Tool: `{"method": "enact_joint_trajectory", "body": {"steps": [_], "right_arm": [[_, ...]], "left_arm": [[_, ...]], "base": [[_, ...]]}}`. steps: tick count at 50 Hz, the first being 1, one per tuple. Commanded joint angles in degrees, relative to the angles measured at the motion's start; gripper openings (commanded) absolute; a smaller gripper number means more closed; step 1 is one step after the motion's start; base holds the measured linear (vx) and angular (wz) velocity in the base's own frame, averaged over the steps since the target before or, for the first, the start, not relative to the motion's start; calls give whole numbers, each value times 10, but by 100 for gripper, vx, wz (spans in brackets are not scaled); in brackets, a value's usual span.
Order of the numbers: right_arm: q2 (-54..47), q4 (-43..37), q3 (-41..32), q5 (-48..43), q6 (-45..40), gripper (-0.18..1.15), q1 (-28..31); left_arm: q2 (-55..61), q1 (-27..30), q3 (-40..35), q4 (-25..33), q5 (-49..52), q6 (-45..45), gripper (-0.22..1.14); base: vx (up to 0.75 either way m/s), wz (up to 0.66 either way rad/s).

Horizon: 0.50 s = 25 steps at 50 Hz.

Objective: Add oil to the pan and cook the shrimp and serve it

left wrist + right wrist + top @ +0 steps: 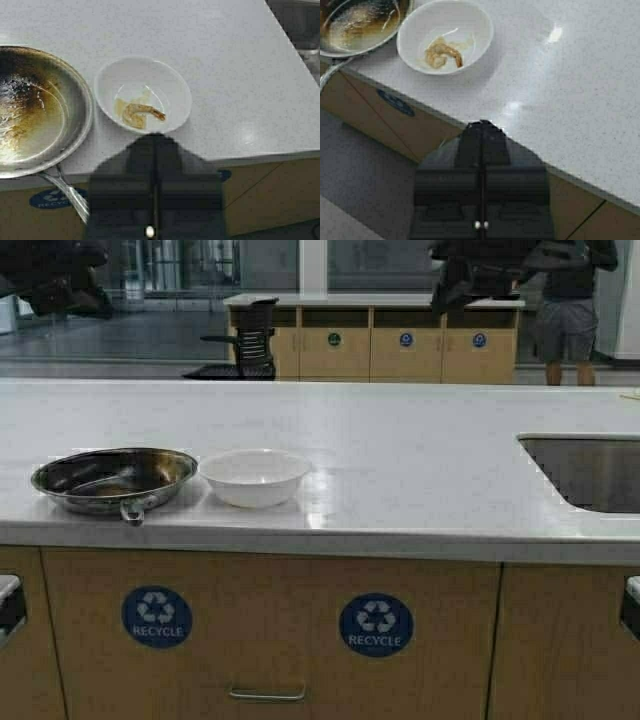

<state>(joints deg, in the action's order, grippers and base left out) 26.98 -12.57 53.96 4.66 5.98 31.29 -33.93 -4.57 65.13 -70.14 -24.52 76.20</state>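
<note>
Two RECYCLE stickers | shrimp (in white bowl) | both hands clenched, empty

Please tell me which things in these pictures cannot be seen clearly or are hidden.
- The shrimp: in the high view the white bowl wall hides it.
- The pan: cut off by the picture edge in both wrist views.
- The oil: not clear in the high view.
- The sink: cut off at the high view's right edge.
</note>
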Motion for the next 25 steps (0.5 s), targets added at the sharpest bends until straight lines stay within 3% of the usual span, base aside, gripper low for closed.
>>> {"method": "enact_joint_trajectory", "body": {"steps": [1,25], "right_arm": [[6,1,-4,-5,0,6,2],[6,1,-4,-6,1,6,2]], "left_arm": [[-1,0,-10,4,-1,-1,4],[-1,0,-10,13,12,-2,4]], "base": [[0,0],[0,0]]}}
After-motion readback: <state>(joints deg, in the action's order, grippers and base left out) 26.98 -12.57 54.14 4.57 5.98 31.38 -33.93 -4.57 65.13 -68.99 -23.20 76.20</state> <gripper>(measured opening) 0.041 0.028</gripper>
